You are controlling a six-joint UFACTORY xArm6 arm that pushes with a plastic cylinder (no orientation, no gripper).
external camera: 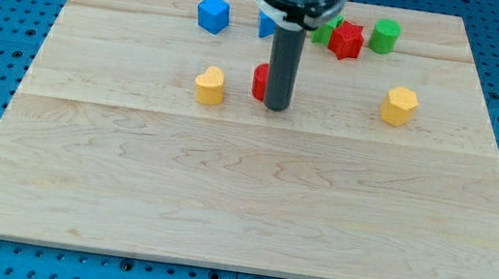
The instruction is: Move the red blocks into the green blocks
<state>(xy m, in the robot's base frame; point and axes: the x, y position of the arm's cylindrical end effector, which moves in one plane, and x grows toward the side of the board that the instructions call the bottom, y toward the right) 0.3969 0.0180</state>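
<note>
red star [346, 42] btwn green blocks [384, 35], red block [260, 81] apart

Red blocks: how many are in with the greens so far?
Done: the red star block sits between the two green blocks near the view's top. In hand: my tip is right beside the other red block, on its right. Left: pushing that block toward the view's upper right to join them.

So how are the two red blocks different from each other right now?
The red star block shows fully; the other red block is half hidden behind my rod, so its shape is unclear.
The star sits near the view's top, touching or nearly touching a green block and close to the green cylinder; the other red block lies lower, right beside my tip, on its left.
Both are the same red.
</note>
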